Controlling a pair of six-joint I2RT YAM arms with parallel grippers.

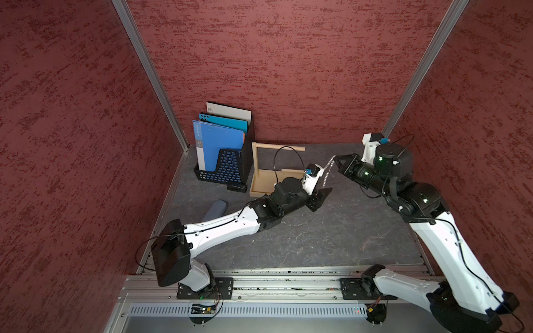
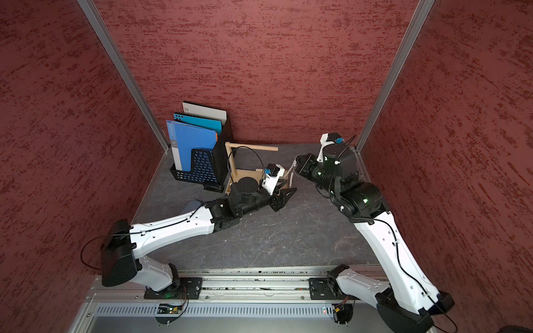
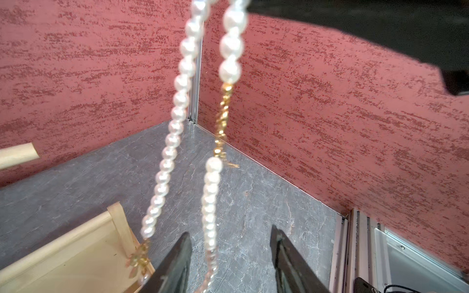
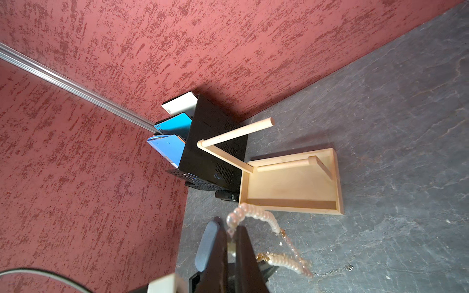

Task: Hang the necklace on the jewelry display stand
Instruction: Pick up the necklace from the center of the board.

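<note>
Hanging from the right hand (image 1: 335,159), whose jaws are pinched tight on the beads, the pearl necklace (image 1: 326,173) drops in two strands just right of the jewelry display stand (image 1: 255,164). Below, the left hand (image 3: 228,243) stands about half open, with one strand in the gap between its fingers. The stand sits on the surface (image 1: 317,245) at the far side, beside the file rack (image 1: 230,170).
</note>
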